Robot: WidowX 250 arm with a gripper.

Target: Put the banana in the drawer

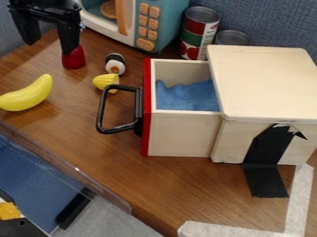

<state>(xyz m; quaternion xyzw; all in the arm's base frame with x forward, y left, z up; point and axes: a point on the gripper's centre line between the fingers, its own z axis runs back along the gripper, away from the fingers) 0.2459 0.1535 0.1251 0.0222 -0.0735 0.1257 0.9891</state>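
Over on the left, the brown wooden table [111, 148] has its near edge slanting down towards the lower right, and the glossy yellow banana [28, 95] lies above that edge, curved, its right end pointing up, its left end at the view's border. Above it hangs the black two-finger tool [51, 45], spread wide, nothing between its fingers, the right one overlapping a small red object [73, 59]. Brown wood stretches from the banana across to the black handle [101, 111], where a yellow ridged piece [105, 82] sits at the upper corner, a black-and-white round toy [115, 65] just behind. Behind these, a teal-and-white toy microwave [162, 21]; then the pale wooden drawer [182, 134], red-fronted, pulled open, blue cloth [186, 96] inside, tins [199, 32] behind.
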